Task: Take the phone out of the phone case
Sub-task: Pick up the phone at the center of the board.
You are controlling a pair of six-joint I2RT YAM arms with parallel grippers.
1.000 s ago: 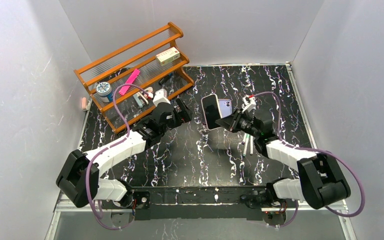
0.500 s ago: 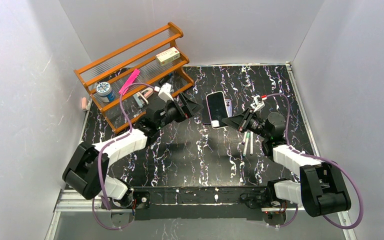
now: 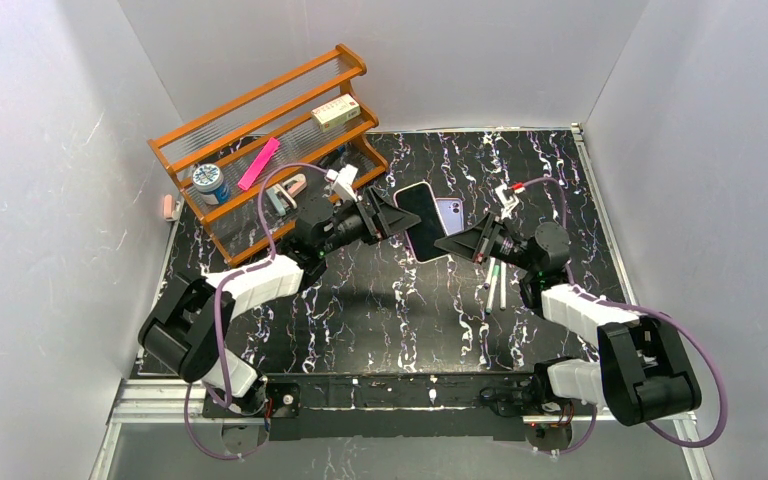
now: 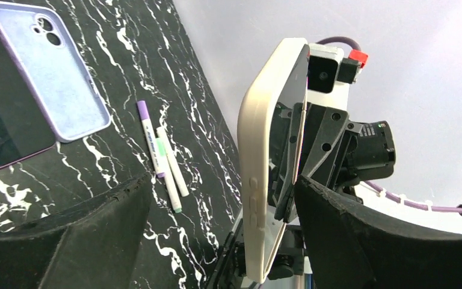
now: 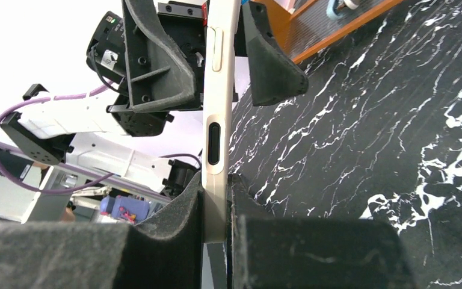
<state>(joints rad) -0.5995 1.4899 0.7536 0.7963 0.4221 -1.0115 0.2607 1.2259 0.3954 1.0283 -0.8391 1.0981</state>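
The phone in its cream case (image 3: 420,220) is held upright above the table, dark screen towards the top camera. My right gripper (image 3: 452,243) is shut on its lower edge; in the right wrist view (image 5: 218,195) both pads press the case's cream side (image 5: 216,90). My left gripper (image 3: 398,217) is open at the phone's opposite edge. In the left wrist view the cased phone (image 4: 264,162) stands edge-on between my left gripper's (image 4: 222,183) spread fingers, nearer the right finger (image 4: 361,235).
A lilac phone case (image 3: 450,211) lies back up on the marbled table (image 3: 360,310); it also shows in the left wrist view (image 4: 54,72), beside a dark, purple-rimmed slab (image 4: 0,129). Three pens (image 3: 495,287) lie near the right arm. An orange rack (image 3: 260,130) stands back left.
My left arm has reached right until its open jaws straddle the phone's edge. My right gripper has raised the phone and tilted it, still holding it.
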